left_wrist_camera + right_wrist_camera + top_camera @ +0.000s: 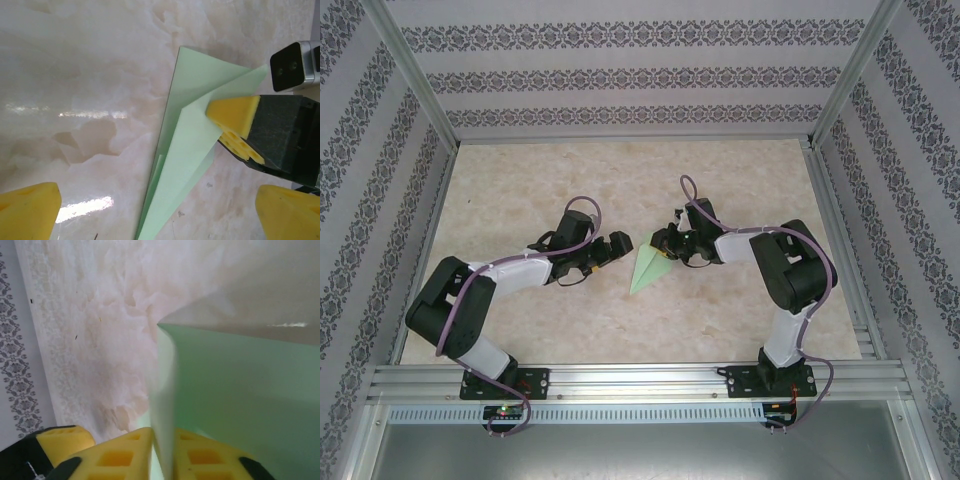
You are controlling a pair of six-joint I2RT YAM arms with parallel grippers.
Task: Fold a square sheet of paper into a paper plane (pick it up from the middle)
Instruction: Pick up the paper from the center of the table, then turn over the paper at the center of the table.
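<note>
- One pale-green paper plane [648,268], a narrow folded dart with layered flaps, lay on the marbled surface [520,190] between both arms.
- Closed on its wide end, the right end effector [162,440] pinched the paper.
- Just beside its long edge, the left end effector [618,244] gaped wide, holding nothing.

Bright soft light, glare, close-up blur

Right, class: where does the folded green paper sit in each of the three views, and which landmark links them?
Top external: folded green paper at the picture's centre, on the table.
Left wrist: folded green paper slanting from upper right down to the bottom edge.
Right wrist: folded green paper across the right half, rising from the right gripper.
Shared landmark: the right gripper, pinching the paper's wide end.
</note>
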